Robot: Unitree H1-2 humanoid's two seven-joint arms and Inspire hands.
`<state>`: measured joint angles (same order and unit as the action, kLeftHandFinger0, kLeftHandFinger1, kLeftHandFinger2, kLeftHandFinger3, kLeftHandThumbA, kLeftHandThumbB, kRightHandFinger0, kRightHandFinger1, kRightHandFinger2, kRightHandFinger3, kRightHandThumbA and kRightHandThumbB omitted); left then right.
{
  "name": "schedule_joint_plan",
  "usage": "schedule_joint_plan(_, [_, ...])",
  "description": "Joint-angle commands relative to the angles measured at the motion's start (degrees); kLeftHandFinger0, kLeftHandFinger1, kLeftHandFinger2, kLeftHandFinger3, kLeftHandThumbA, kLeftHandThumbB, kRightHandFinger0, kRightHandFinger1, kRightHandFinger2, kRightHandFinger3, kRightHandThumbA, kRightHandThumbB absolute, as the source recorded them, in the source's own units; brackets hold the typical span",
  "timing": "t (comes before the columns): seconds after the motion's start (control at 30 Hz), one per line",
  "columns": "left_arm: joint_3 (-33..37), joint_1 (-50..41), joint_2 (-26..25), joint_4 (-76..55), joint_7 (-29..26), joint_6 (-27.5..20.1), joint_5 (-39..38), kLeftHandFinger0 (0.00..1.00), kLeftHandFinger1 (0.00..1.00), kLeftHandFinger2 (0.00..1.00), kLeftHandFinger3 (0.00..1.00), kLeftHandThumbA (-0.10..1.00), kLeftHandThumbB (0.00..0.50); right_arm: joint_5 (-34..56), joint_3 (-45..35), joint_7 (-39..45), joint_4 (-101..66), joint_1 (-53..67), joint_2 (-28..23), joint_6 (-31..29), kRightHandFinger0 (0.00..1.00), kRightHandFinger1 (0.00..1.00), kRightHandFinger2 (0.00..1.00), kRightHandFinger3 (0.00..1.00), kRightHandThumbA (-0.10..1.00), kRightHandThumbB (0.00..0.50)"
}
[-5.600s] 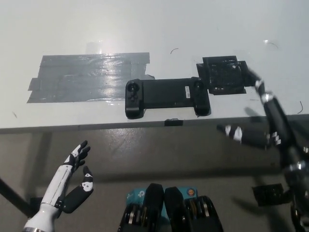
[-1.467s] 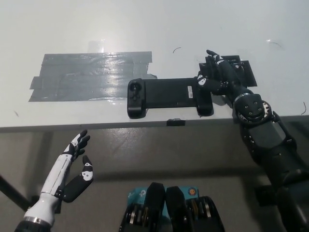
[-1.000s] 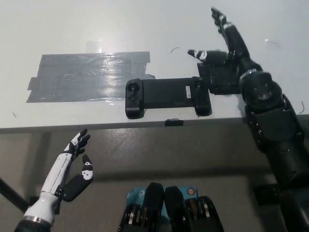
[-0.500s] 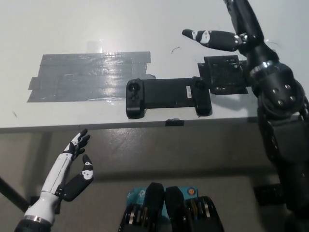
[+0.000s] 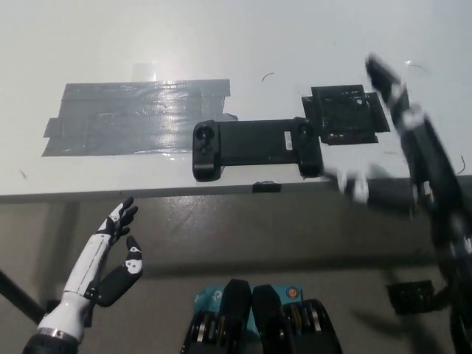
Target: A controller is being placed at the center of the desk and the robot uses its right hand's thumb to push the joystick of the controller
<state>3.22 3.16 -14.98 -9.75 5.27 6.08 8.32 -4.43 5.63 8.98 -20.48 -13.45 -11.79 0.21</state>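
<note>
A black controller (image 5: 257,144) lies flat near the desk's front edge, long side running left to right. It has one joystick at its left end (image 5: 204,135) and another at its right end (image 5: 303,131). My black right hand (image 5: 422,161) is open and motion-blurred to the right of the controller, apart from it. Its thumb (image 5: 355,186) points left just past the desk edge, below the controller's right grip. My white left hand (image 5: 110,254) rests open at the lower left, below the desk.
A wide patch of grey tape (image 5: 136,116) covers the white desk (image 5: 236,37) left of the controller. A black tape patch (image 5: 345,114) sits right of it. A small black tab (image 5: 263,186) marks the desk edge. A black square (image 5: 413,296) lies on the floor.
My right hand left the controller's right end, rose toward the far side of the desk, and has now swung back down to the right, near the desk edge. The controller has not moved.
</note>
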Motion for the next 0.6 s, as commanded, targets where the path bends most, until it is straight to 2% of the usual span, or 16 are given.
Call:
schedule_joint_plan(0.0, [0.13, -1.11, -0.86, -1.90, 0.84, -1.26, 0.66, 1.00, 1.00, 1.00, 1.00, 0.00, 0.082, 1.86, 1.74, 2.34, -1.34, 3.86, -0.39, -3.32, 1.00, 1.00, 1.00, 1.00, 0.99, 0.459])
schedule_joint_plan(0.17, [0.43, -3.47, -0.36, -2.60, 0.63, -0.95, 0.80, 1.00, 1.00, 1.00, 1.00, -0.01, 0.086, 0.90, 2.98, 2.36, 6.59, 6.77, -0.10, -6.44, 1.00, 1.00, 1.00, 1.00, 0.97, 0.444])
schedule_joint_plan(0.23, [0.35, -4.11, -0.48, -2.84, 0.61, -0.83, 0.82, 1.00, 1.00, 1.00, 1.00, -0.02, 0.088, -0.46, 3.39, 1.95, 8.99, 6.91, -0.01, -6.83, 1.00, 1.00, 1.00, 1.00, 0.99, 0.448])
schedule_joint_plan(0.27, [0.37, -4.35, -0.45, -3.06, 0.61, -0.48, 0.91, 1.00, 1.00, 1.00, 1.00, -0.03, 0.093, -0.67, 3.51, 1.95, 10.13, 6.93, -0.12, -7.22, 1.00, 1.00, 1.00, 1.00, 0.98, 0.434])
schedule_joint_plan(0.47, [0.66, -5.24, -0.17, -2.80, 0.44, -1.44, 1.17, 1.00, 1.00, 1.00, 1.00, -0.03, 0.097, -1.88, 3.76, 1.49, 14.26, 7.43, -0.33, -8.32, 1.00, 1.00, 1.00, 1.00, 0.98, 0.417])
schedule_joint_plan(0.57, [0.80, -5.91, -0.25, -3.25, 0.72, -1.15, 1.09, 1.00, 1.00, 1.00, 1.00, 0.03, 0.083, -1.84, 3.81, 1.32, 15.95, 7.75, -0.17, -9.75, 1.00, 1.00, 1.00, 1.00, 0.97, 0.408])
